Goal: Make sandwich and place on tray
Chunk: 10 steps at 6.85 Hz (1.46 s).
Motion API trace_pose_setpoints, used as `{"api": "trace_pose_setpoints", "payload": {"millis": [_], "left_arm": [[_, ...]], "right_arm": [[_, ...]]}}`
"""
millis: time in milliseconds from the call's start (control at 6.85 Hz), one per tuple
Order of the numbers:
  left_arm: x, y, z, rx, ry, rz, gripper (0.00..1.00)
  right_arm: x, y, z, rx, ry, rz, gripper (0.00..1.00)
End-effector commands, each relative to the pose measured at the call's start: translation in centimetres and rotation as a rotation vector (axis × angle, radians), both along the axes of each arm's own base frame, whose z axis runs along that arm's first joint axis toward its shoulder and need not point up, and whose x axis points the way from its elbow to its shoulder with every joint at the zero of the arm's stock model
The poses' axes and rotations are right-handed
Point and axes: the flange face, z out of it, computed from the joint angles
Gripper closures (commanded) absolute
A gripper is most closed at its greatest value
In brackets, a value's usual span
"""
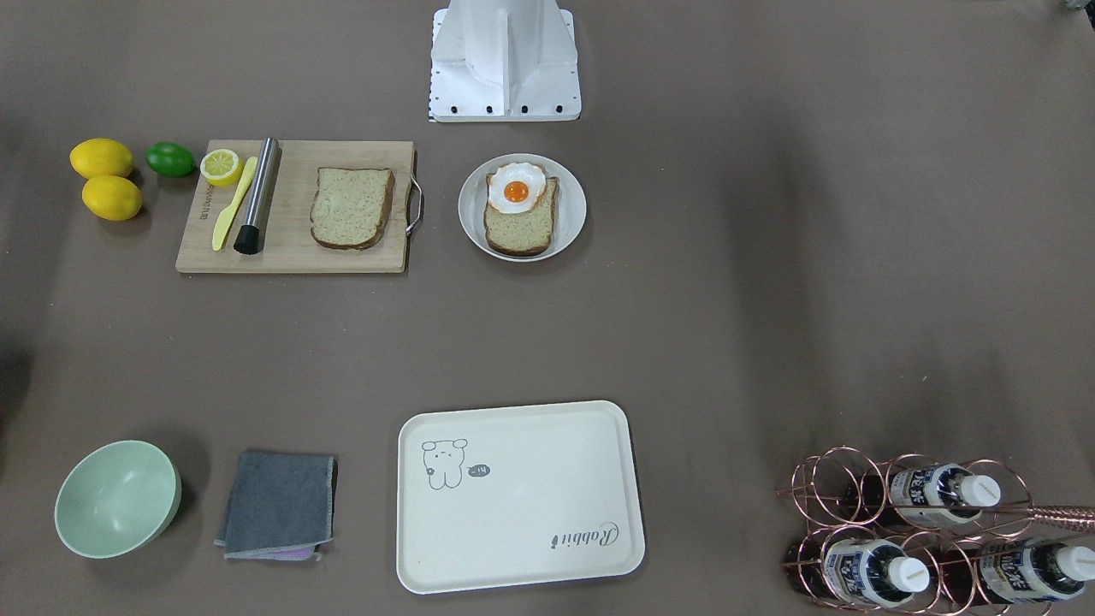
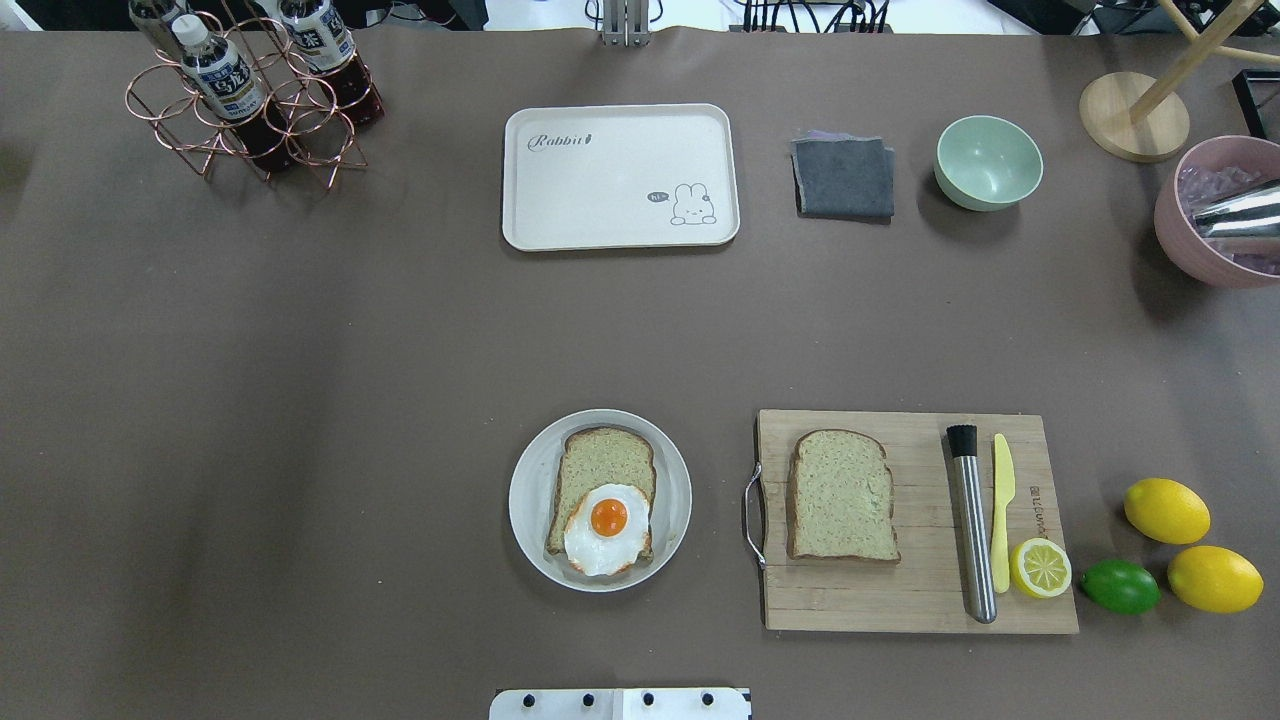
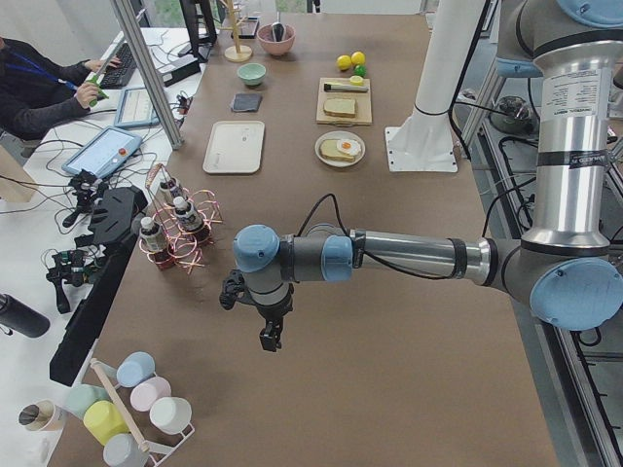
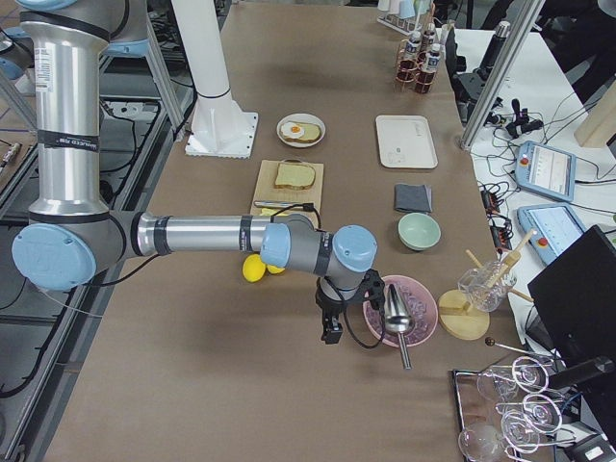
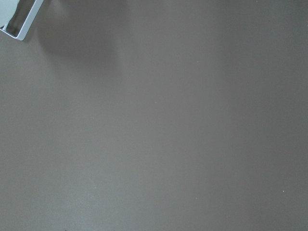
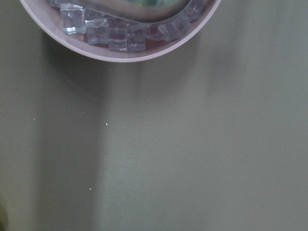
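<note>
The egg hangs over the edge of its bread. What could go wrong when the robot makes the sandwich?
The fried egg overhangs its slice on the plate, so it might slide off when lifted. The tray is far across the table, a long carry where the layers could shift apart.

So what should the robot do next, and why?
Probably swing the right gripper over to the bare slice on the board. The egg already lies on the other slice on the plate, which lacks a top.

The tray (image 1: 530, 479) is cream (grey line-drawn cartoon), the bread (image 1: 352, 208) speckled brown, the egg (image 1: 517, 188) white-and-orange.
</note>
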Motion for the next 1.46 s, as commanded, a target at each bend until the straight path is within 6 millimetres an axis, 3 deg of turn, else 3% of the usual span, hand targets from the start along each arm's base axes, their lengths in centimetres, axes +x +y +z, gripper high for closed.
{"api": "trace_pose_setpoints", "payload": {"millis": [0,1314], "left_arm": [[0.00,0.08,-0.39,0.008,0.001,0.000,0.01],[0.01,0.08,-0.94,0.020,0.003,0.000,0.01]], "right_arm": [[0.01,-0.29,-1.35,-0.044,0.016,0.100,0.00],[-0.04,-0.32,-1.76,-0.039,0.009,0.101,0.00]]}}
